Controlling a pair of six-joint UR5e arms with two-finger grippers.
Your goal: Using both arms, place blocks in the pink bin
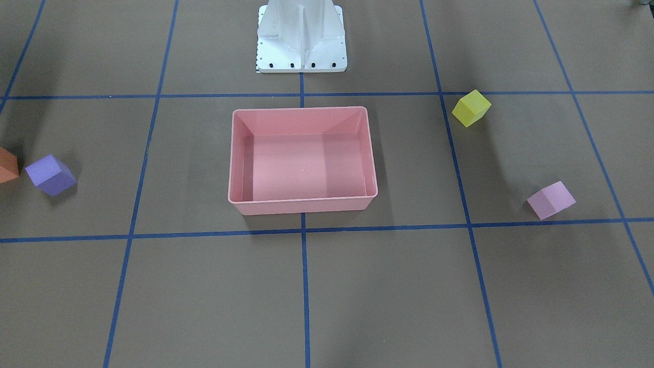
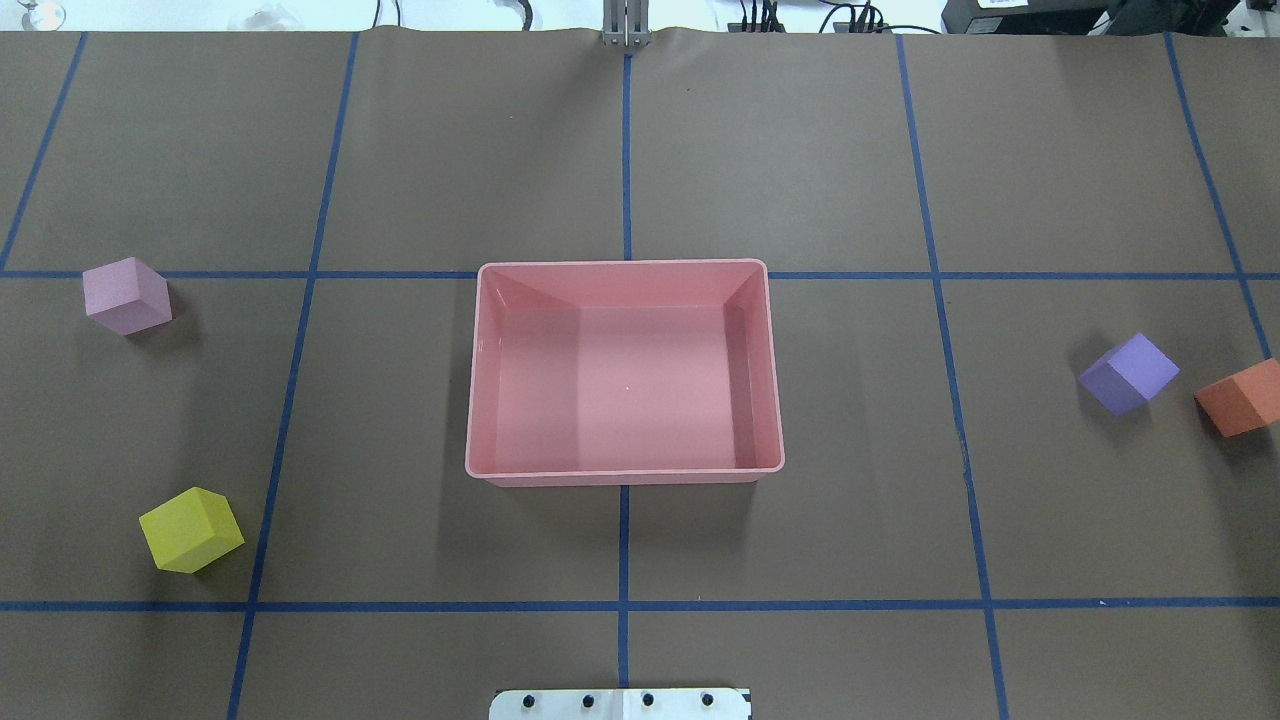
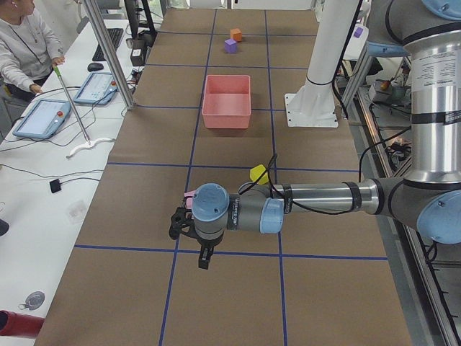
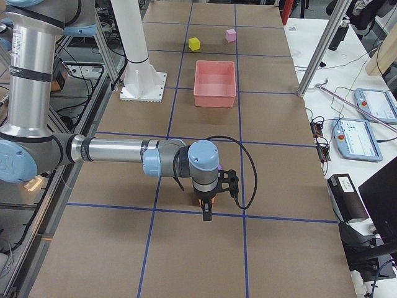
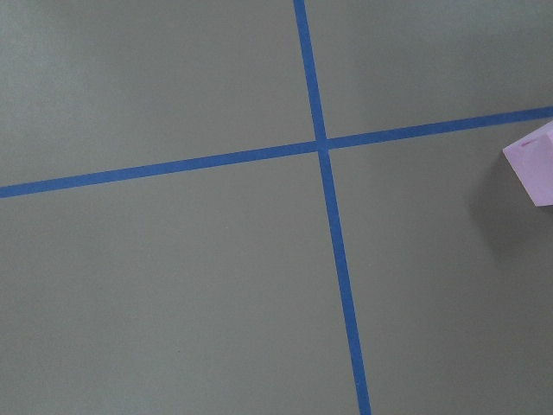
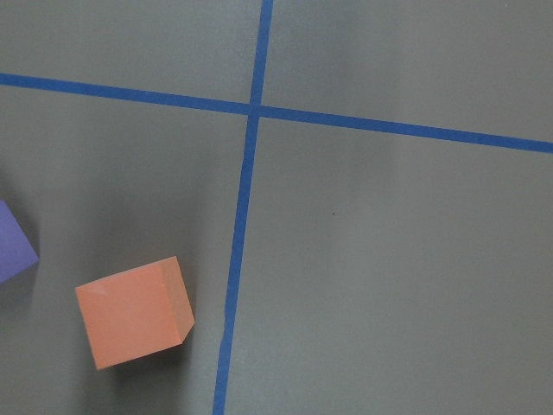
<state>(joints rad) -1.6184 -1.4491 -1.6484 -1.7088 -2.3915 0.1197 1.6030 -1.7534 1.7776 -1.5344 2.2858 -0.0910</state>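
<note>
The pink bin (image 2: 625, 268) stands empty at the table's middle, also in the front view (image 1: 301, 205). On my left side lie the light pink block (image 2: 127, 294) and the yellow block (image 2: 191, 529). On my right side lie the purple block (image 2: 1129, 373) and the orange block (image 2: 1242, 397). The left gripper (image 3: 202, 254) shows only in the exterior left view, hovering beyond the pink block; I cannot tell if it is open. The right gripper (image 4: 206, 211) shows only in the exterior right view, over the orange block (image 6: 131, 311); I cannot tell its state.
The white pedestal base (image 1: 301, 38) stands behind the bin. Blue tape lines (image 2: 624, 605) grid the brown table. An operator (image 3: 21, 50) with tablets sits at a side desk, and a metal post (image 3: 108, 54) rises at the table's edge.
</note>
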